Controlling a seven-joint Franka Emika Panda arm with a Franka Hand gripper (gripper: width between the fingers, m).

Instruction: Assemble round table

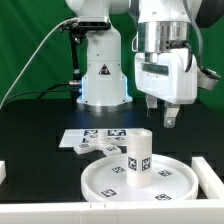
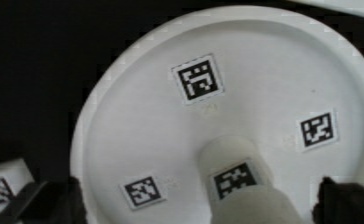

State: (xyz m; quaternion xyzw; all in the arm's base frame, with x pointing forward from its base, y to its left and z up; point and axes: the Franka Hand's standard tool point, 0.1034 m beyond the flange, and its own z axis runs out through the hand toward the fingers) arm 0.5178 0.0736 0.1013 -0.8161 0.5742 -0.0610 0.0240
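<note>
The cylinder (image 1: 138,158) stands upright, long axis vertical, on the disc (image 1: 105,180), which lies flat near the front of the black table (image 1: 40,130). Square black-and-white tags mark the cylinder's side and the disc's face; they are patterns, not words. The gripper (image 1: 161,112) hangs above, toward the exterior view's right, fingers spread and holding nothing. Behind the disc lie the cross piece (image 1: 92,148) and the marker board (image 1: 100,134) — the arm's base (image 1: 103,75) beyond

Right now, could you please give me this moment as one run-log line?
gripper: open, empty | cylinder: upright on round disc | contact: none
</note>
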